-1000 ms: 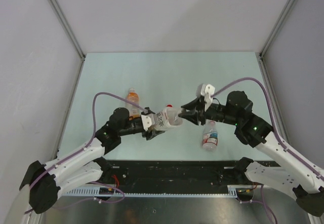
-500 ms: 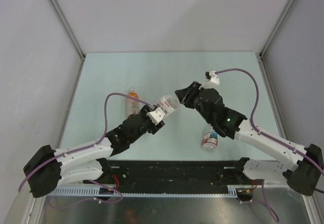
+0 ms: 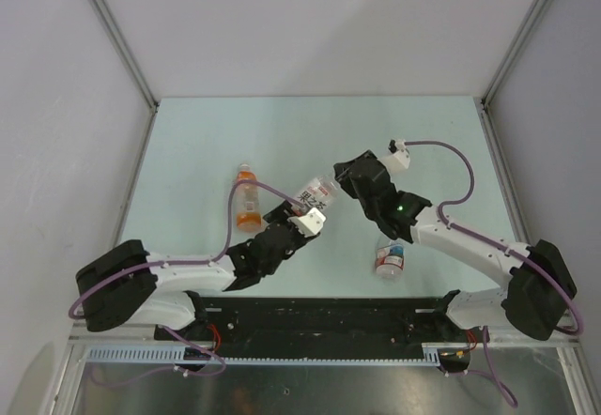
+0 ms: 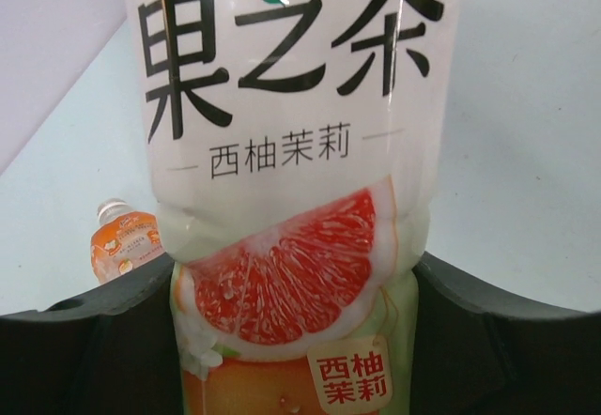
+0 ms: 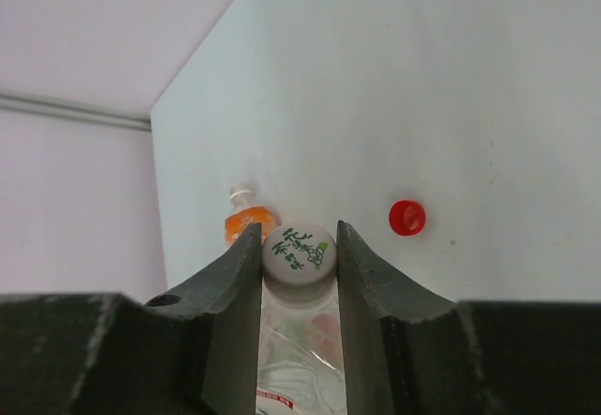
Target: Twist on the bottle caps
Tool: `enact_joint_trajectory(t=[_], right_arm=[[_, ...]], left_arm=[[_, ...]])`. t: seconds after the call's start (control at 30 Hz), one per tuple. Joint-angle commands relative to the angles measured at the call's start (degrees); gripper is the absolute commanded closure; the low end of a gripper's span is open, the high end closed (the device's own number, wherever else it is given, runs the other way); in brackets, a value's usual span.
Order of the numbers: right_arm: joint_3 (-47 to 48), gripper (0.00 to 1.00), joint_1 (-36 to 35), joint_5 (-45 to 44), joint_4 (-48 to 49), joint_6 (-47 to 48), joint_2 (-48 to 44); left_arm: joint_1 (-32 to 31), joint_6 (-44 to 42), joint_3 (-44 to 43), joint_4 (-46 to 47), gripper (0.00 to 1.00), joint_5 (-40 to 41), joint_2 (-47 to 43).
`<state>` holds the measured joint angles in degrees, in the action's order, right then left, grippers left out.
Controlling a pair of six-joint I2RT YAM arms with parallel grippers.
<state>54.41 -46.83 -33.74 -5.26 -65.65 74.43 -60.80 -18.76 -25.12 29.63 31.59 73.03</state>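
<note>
Above mid-counter, the white-label bottle [image 3: 315, 195] is held off the surface between both arms. The left end effector [image 3: 304, 218] clamps its lower body and the right end effector [image 3: 340, 182] sits at the neck end.

View differences:
- Right wrist only: the white cap [image 5: 299, 253] with green print sits on the bottle mouth. A finger [image 5: 242, 274] presses each side, so the right end effector is pinching the cap. The red cap [image 5: 407, 217] lies loose on the counter [image 5: 394, 77] just right of the fingers. The top view hides both caps under the arm.
- Left wrist only: label detail. Large dark characters on white, a grapefruit slice below, then an orange band. Dark fingers [image 4: 84, 340] hug both sides of the lower body, closed on the bottle.
- Top view only: the red-and-white bottle [image 3: 390, 258] lies on the counter near the front edge, partly under the right forearm.

Orientation: the bottle is tilted. In the top view its long axis runs near-left to far-right, with the mouth end pointing far-right into the right end effector.

The orange bottle [image 3: 247, 199] is on the counter to the left of the held bottle, apart from it and wearing a white cap. It shows in all three views.
</note>
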Motion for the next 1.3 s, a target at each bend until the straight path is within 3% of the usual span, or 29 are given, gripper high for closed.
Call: enact_joint_trajectory(t=[0.0, 0.23, 0.3, 0.37, 0.53, 0.63, 0.7, 0.87, 1.03, 1.13, 1.27], right_arm=[[-0.33, 1.0, 1.75, 1.73, -0.82, -6.15, 3.43], [-0.37, 1.0, 2.7, 5.6, 0.01, -3.48, 2.27], [-0.36, 0.96, 2.97, 7.67, 0.63, -1.05, 1.15], [-0.36, 0.82, 3.43, 10.81, 1.64, 2.22, -0.32], [-0.4, 0.29, 4.39, 19.25, 4.44, 17.1, -5.6], [-0.37, 0.09, 6.1, 28.4, 6.63, 28.1, -9.97], [-0.41, 0.03, 7.6, 35.72, 7.55, 34.49, -13.54], [-0.36, 0.01, 9.63, 52.69, 8.28, 46.91, -21.4], [-1.27, 0.01, 7.44, 56.43, 6.25, 62.47, -27.72], [-1.89, 0.04, 7.22, 64.07, 3.28, 72.95, -29.91], [-2.02, 0.09, 7.06, 72.27, 0.61, 78.71, -30.5]], left_arm=[[-4.97, -4.97, -5.31, 17.91, 1.0, 0.87, 1.75], [-5.25, -4.5, -4.12, 20.11, 1.0, 0.24, 2.41], [-4.96, -3.91, -3.94, 20.69, 1.0, 0.69, 2.93], [-4.38, -2.48, -3.76, 20.92, 1.0, 0.65, 3.35], [-0.99, 2.94, -0.99, 21.0, 1.0, -6.07, 0.58], [3.5, 7.69, 1.61, 20.89, 1.0, -16.67, -2.98], [6.06, 10.46, 3.32, 20.68, 1.0, -22.96, -5.82], [12.51, 15.62, 6.74, 19.15, 1.0, -37.89, -13.06], [18.84, 19.72, 9.02, 18.92, 1.0, -54.4, -18.67], [20.23, 19.3, 9.53, 18.89, 1.0, -63.76, -19.72], [20.74, 18.89, 9.6, 18.89, 1.0, -70.69, -19.09]])
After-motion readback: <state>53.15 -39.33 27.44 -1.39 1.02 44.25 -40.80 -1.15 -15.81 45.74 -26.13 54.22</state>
